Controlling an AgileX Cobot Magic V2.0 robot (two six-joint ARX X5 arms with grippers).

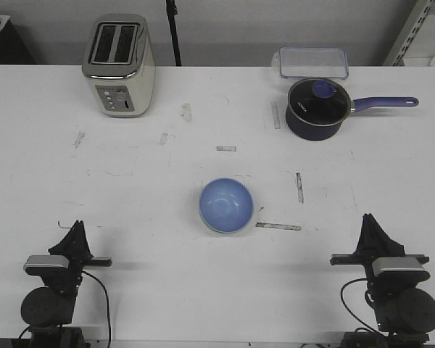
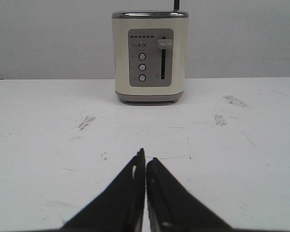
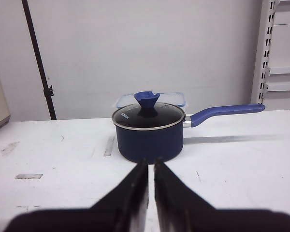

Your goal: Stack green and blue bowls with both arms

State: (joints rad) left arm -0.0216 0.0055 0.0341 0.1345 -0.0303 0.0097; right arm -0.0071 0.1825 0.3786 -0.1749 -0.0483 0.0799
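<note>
One blue bowl (image 1: 226,205) sits mid-table. Both grippers, left (image 1: 77,230) and right (image 1: 370,222), rest near the front edge, well apart from it, jaws closed and empty. Behind stand a toaster (image 1: 119,65) and saucepan (image 1: 317,108).

The blue bowl (image 1: 226,205) is sitting upright, mouth up, near the table centre. Only darker blue is showing along its lower edge. It is glossy and round.
</note>
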